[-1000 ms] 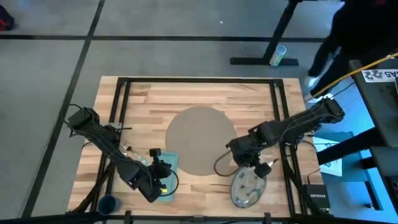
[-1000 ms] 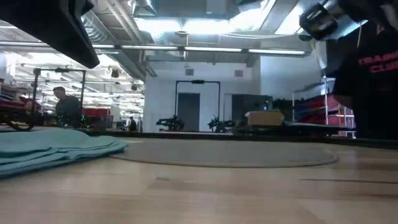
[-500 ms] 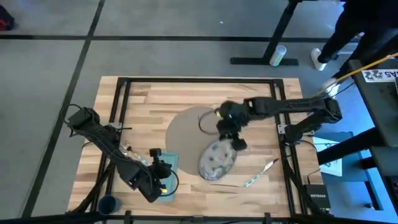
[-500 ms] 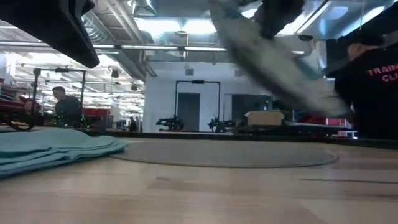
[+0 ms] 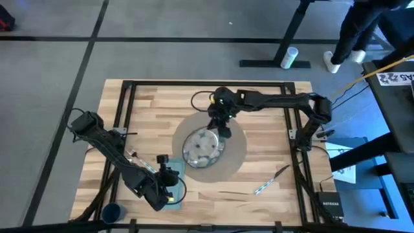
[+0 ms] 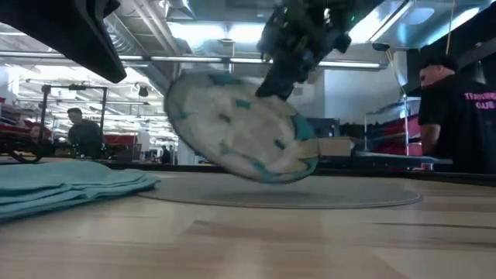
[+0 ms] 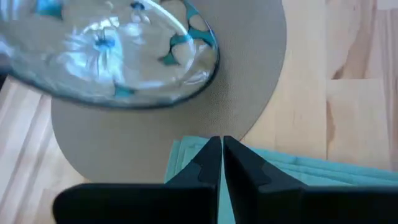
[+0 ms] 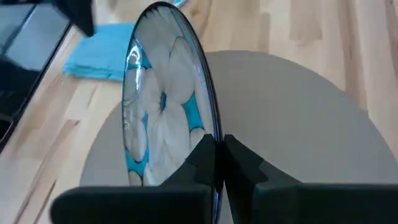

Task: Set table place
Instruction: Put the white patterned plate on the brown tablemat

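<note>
On the wooden table (image 5: 149,103), with the round placemat (image 5: 236,152) as landmark: nearest the camera-side edge, beyond the placemat's left side, the dark-blue cup (image 5: 112,211) stands at the table's corner; what it holds cannot be seen. The left gripper (image 5: 169,192) hovers over the teal napkin (image 5: 176,169) that touches the placemat's left rim, fingers (image 7: 208,163) pressed together on nothing. Cutlery (image 5: 268,183) lies right of the placemat.

The right gripper (image 5: 221,129) pinches the rim of the speckled plate (image 5: 202,146), held tilted above the placemat; half a second ago it hung over the placemat's near-right edge.

Farthest, a person's (image 6: 457,116) dark shirt carries red lettering, too cut off to read.
</note>
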Robot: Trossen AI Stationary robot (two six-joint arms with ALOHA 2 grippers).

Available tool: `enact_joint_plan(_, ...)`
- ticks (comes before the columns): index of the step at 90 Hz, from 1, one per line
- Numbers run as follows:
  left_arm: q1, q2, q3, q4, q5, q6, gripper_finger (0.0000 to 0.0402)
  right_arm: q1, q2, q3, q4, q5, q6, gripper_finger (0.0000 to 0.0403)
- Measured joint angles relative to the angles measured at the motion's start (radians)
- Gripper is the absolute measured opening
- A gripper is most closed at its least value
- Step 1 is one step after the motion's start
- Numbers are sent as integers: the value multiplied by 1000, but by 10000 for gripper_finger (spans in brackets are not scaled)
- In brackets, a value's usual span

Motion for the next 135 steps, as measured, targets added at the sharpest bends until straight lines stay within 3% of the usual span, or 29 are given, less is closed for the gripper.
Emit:
enact_joint_plan(35, 0, 0, 0, -1, 0, 0, 0, -60, 110, 0, 45, 2, 58, 1)
enact_joint_plan(60, 0, 0, 0, -3, 0, -5, 0, -58, 128, 0, 26, 62, 50, 39)
enact_joint_plan(82, 0, 0, 0, -5, 0, -7, 0, -59, 128, 0, 25, 99, 37, 46)
enact_joint_plan(120, 0, 0, 0, -7, 0, -8, 0, -58, 128, 0, 23, 106, -89, 46)
enact_joint_plan(129, 0, 0, 0, -8, 0, -8, 0, -57, 128, 0, -33, 110, -158, 46)
enact_joint_plan(135, 0, 0, 0, -15, 0, -9, 0, -57, 128, 0, -111, 172, -186, 46)
